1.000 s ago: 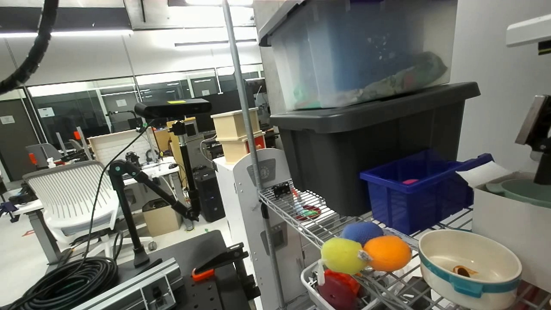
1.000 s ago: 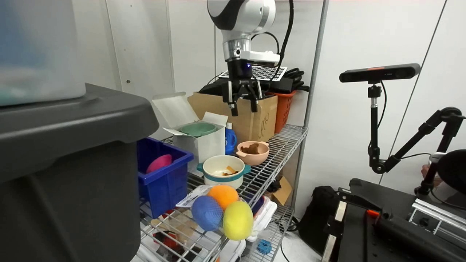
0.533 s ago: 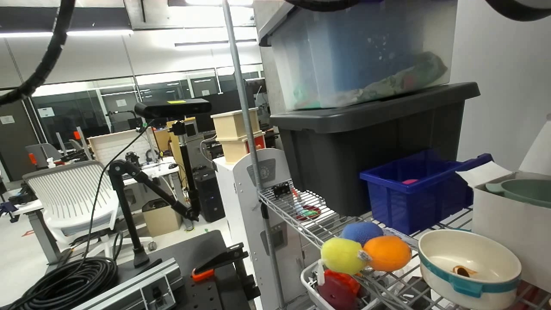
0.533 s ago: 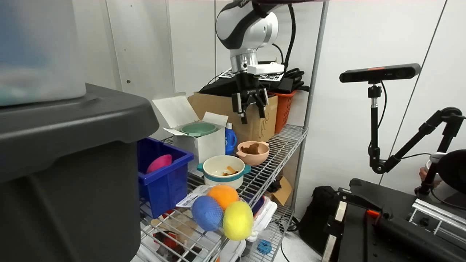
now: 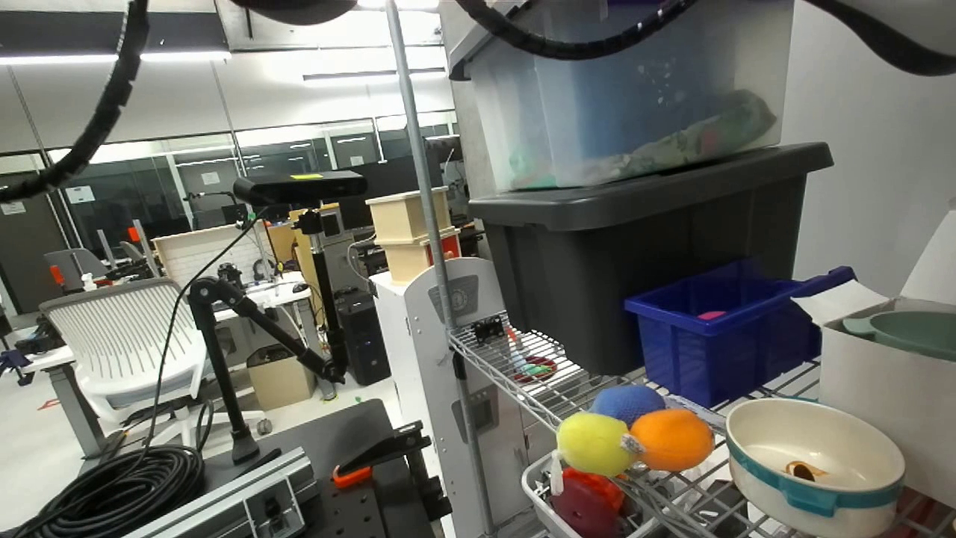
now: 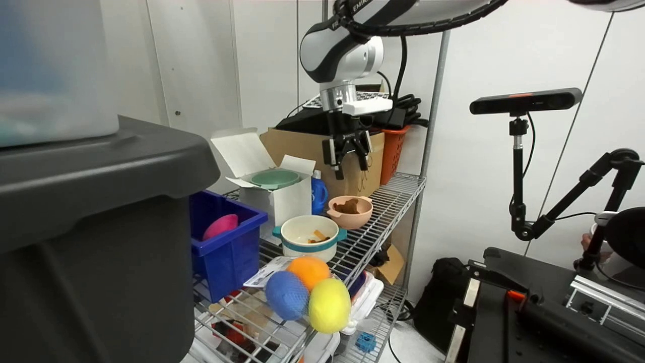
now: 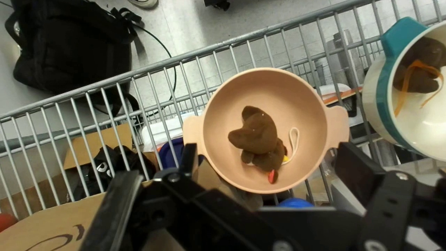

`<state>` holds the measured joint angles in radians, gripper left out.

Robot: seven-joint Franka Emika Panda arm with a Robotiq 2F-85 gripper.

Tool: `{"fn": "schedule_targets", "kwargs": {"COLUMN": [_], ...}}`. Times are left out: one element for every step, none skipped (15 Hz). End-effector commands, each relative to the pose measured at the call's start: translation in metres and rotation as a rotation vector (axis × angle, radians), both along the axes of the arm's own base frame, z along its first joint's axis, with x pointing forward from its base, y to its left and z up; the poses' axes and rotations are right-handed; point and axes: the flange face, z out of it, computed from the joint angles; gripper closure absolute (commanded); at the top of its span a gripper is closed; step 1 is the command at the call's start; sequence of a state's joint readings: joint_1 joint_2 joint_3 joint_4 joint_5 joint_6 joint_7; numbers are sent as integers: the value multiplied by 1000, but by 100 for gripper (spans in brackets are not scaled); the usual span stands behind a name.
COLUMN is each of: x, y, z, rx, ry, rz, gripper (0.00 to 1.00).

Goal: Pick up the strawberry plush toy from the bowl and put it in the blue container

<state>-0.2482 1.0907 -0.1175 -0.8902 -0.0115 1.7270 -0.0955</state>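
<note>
I had one pincer [image 6: 351,170] spread wide above one peach bowl [image 6: 351,221]; inside it lay one brown plush [image 7: 259,137], beside it one cream bowl [image 6: 313,248], farther off one blue container [image 6: 232,254], three balls [image 6: 296,295].

A white chair [image 5: 116,340] (slatted back) stands on pale floor [image 5: 30,426], glass panes [image 5: 282,166] lining the wall [image 5: 175,97] behind.

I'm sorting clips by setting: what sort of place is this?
Likely a robotics lab, perhaps with office space: a robot arm, a jointed camera stand and a white office chair are all in view.
</note>
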Motion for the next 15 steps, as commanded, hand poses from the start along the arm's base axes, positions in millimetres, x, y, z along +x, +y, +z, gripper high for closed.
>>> {"fn": "schedule_targets", "kwargs": {"x": [7,7,7,7,7,6,4,2,0,-3,-5,-8,-13,-19,-26], "y": [0,0,0,1,1,3,4,4,5,5,5,6,6,5,5], "z": [2,3,3,5,6,10,13,16,19,24,31,40,49,59,68], "rx": [-14,-15,-14,-12,-9,-4,1,10,14,15,17,24,31,39,43], "ry": [-16,-16,-16,-17,-16,-14,-11,-5,0,1,-1,0,2,4,6], "rz": [-5,-5,-6,-4,-4,3,9,11,15,23,31,37,46,54,62], "gripper": [0,0,0,0,0,0,0,0,0,0,0,0,0,0,0]}}
